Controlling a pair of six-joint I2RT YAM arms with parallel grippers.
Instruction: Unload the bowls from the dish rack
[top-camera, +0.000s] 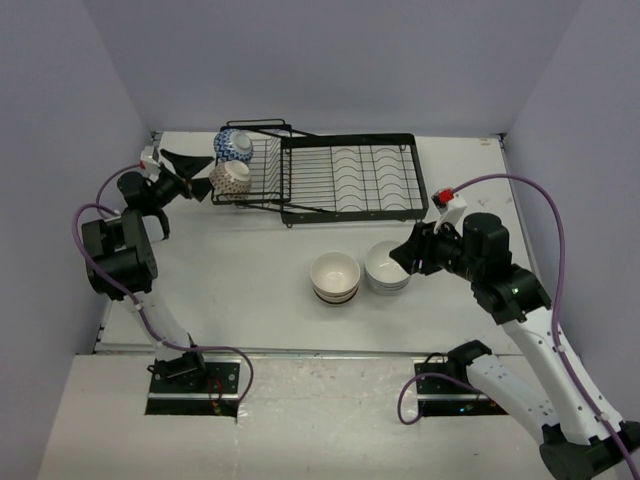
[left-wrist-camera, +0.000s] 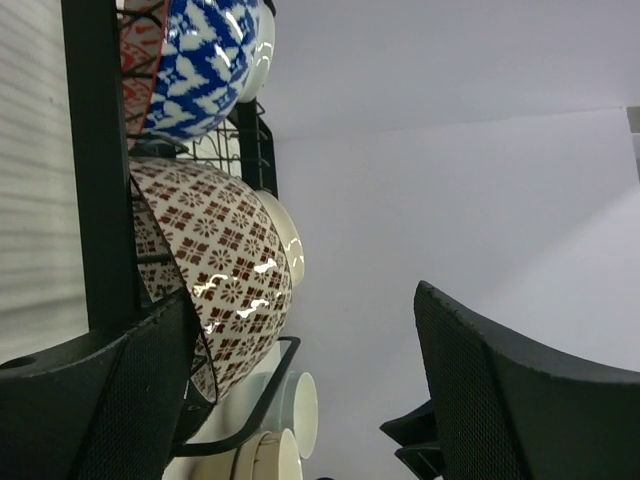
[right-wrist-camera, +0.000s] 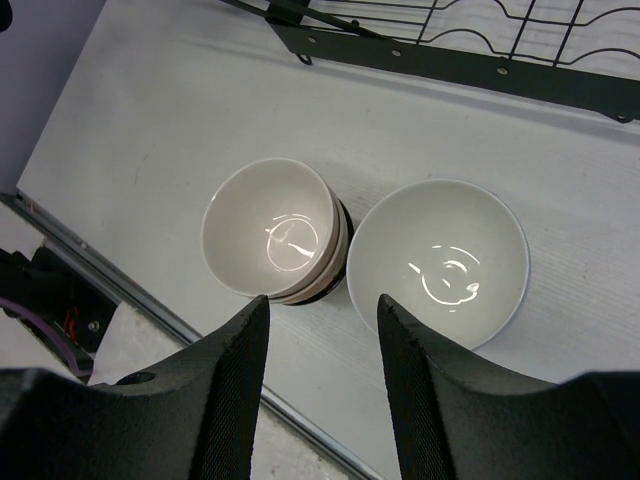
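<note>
The black wire dish rack stands at the back of the table. Its small angled section on the left holds a blue-and-white bowl and, nearer me, a reddish-brown patterned bowl. My left gripper stands open just left of the patterned bowl, one finger lying over its lower side and nothing gripped. A cream stack of bowls with a dark band and a white stack sit on the table. My right gripper hovers part open above the white stack, empty.
The large framed section of the rack shows only bare wire slots. Purple walls close in the table on the left, right and back. A metal strip marks the table's near edge.
</note>
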